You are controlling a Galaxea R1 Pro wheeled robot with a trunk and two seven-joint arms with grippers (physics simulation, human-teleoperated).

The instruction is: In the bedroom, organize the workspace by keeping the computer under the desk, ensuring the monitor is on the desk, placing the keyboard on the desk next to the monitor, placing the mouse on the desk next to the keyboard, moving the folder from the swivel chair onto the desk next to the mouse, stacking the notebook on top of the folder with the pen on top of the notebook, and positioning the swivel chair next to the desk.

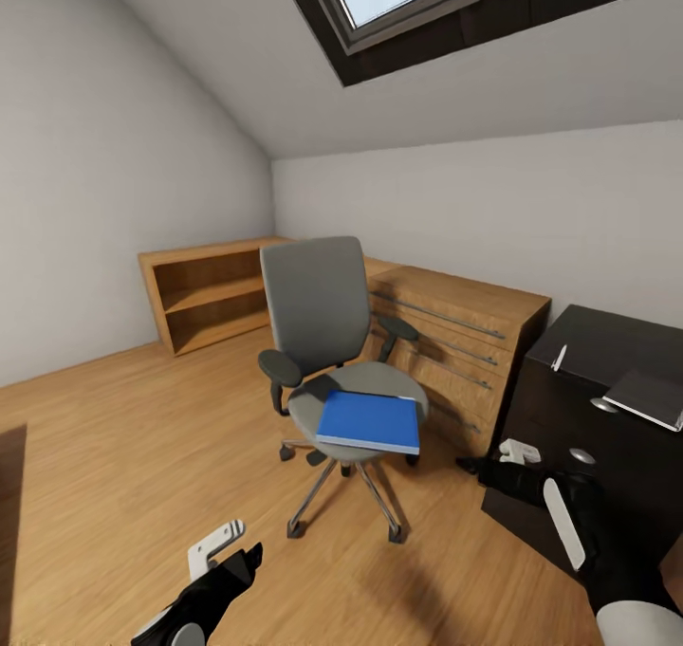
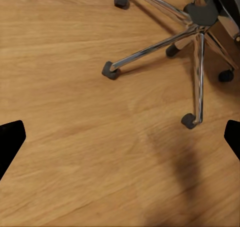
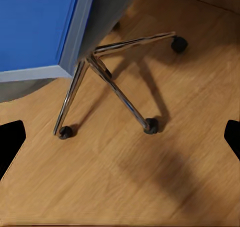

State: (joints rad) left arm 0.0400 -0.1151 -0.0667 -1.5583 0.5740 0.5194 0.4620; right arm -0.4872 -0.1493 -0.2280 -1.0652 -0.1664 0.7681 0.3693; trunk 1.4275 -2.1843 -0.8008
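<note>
Swivel chair is standing mid-room on the wood floor, seat facing the camera, back toward the light-wood chest of drawers along the far wall. Folder is lying flat on the chair seat, its front edge hanging slightly past the seat's front rim; in the right wrist view the folder is showing above the chrome legs and casters of the swivel chair. Drawer cabinet is sitting at the right edge of the head view, black top and dark drawer unit with silver knobs, close to the chair but not touching. Notebook is lying on the cabinet top near its front edge, pen resting further back on the same top, apart from the notebook. Left gripper is hovering low over bare floor in front of the chair, jaws spread and holding nothing; left wrist view is looking down at the chair base and floor. Right gripper is hanging between the chair and the cabinet's drawer front, fingers released, nothing between them. An open wooden shelf unit is standing in the far corner.
</note>
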